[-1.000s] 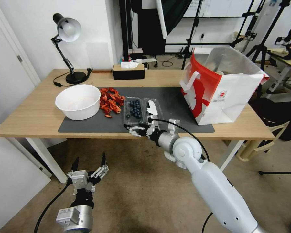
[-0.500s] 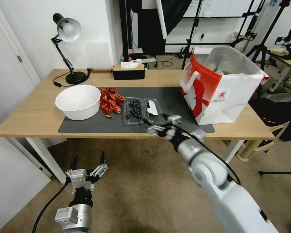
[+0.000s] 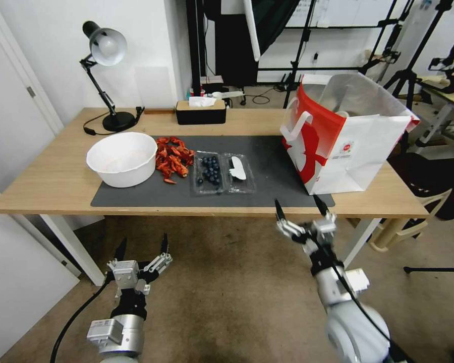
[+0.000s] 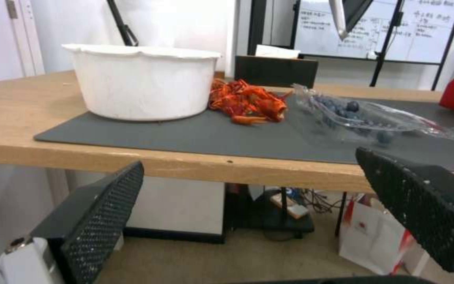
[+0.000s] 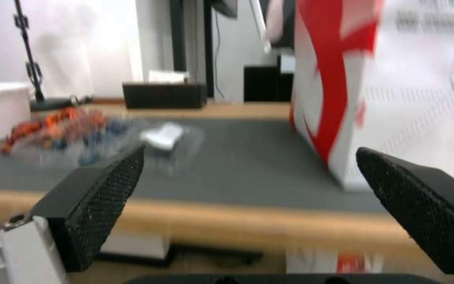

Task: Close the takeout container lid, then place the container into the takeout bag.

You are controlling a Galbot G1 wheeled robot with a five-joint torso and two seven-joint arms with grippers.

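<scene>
Head view: the takeout container (image 3: 223,173) lies open mid-table, lid (image 3: 238,173) flat, left of the takeout bag (image 3: 345,135). Right hand (image 3: 301,210) and left hand (image 3: 141,248) hang wide below the table edge.

Wrist views: the right hand is pulling back from the container; closing hasn't begun, and the lid's edge needs catching first.

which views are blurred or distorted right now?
Right wrist view: smeared by motion blur, the takeout bag and takeout container soft and streaky. Left wrist view: steadier, the white bowl and crayfish readable, though soft. Head view: clear, with wide-angle bending at the door frame; glare on the lamp shade.
</scene>
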